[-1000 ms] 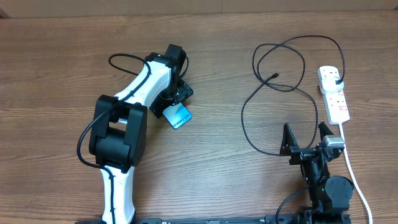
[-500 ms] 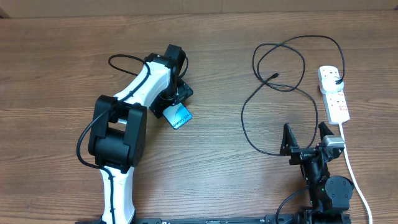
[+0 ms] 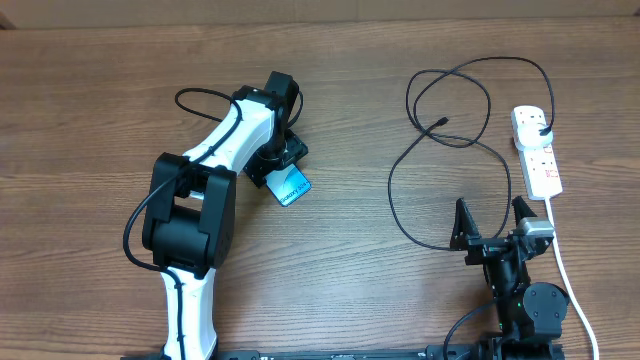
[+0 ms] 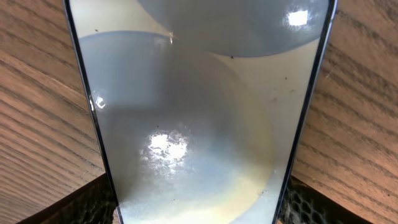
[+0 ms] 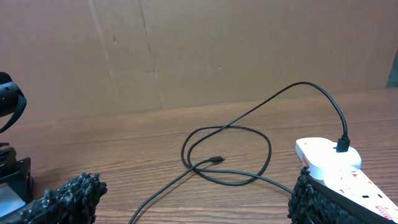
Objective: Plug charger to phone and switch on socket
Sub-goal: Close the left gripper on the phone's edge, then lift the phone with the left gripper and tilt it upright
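The left gripper (image 3: 281, 174) is closing on the phone (image 3: 293, 188), not yet pinching its edges low over the bench (image 3: 100, 100). That grasp looks like the only step begun. The charger (image 5: 216, 160) has its black plug seated in the socket (image 3: 540, 160), but its small tip lies loose, well apart from the phone. Plugging in and switching on remain. The left arm reaches forward with its wrist bent down. The right gripper (image 3: 491, 222) is spread and empty, and its arm is folded near its base.
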`<act>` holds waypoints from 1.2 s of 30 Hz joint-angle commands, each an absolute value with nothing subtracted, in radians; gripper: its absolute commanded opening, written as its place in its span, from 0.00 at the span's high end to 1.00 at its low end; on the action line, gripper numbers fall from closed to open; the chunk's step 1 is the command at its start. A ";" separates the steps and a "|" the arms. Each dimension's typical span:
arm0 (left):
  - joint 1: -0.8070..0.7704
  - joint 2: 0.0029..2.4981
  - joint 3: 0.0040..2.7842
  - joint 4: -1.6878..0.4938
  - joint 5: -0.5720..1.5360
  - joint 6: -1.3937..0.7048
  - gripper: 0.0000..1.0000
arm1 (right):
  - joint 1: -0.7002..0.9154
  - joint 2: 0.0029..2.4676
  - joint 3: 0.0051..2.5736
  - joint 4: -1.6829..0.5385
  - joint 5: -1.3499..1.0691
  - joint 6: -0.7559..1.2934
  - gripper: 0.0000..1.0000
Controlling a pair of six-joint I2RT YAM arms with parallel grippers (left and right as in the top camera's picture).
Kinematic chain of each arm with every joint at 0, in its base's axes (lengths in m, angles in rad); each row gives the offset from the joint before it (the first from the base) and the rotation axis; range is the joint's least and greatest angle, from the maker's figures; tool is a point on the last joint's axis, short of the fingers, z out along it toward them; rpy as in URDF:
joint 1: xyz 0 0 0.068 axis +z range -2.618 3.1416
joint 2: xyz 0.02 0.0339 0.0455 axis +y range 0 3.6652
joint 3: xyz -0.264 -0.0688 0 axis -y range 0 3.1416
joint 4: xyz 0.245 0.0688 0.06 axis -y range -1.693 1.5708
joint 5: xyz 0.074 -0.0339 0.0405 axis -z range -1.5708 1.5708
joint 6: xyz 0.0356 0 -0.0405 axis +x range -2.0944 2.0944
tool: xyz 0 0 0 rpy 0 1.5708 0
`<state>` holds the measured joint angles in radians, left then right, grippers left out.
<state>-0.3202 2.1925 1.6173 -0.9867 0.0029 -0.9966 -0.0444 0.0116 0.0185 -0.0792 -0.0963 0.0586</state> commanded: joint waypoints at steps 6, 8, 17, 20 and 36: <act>-0.305 2.220 1.581 -0.987 0.004 -1.010 0.25 | -0.046 0.003 0.008 -0.075 -0.090 0.055 0.00; -0.296 2.217 1.587 -0.990 0.031 -1.005 0.25 | -0.046 0.003 0.007 -0.075 -0.090 0.055 0.00; -0.236 2.209 1.695 -1.105 0.171 -0.930 0.34 | -0.046 0.003 0.007 -0.075 -0.090 0.055 0.00; -0.224 2.209 1.751 -1.174 0.228 -0.876 0.35 | -0.046 0.003 0.008 -0.075 -0.090 0.055 0.00; -0.165 2.209 1.851 -1.420 0.851 -0.542 0.35 | -0.046 0.003 0.008 -0.075 -0.090 0.055 0.00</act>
<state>-0.1806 2.2108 1.8221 -1.3960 0.6426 -0.6373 -0.0444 0.0116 0.0185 -0.0792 -0.0963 0.0586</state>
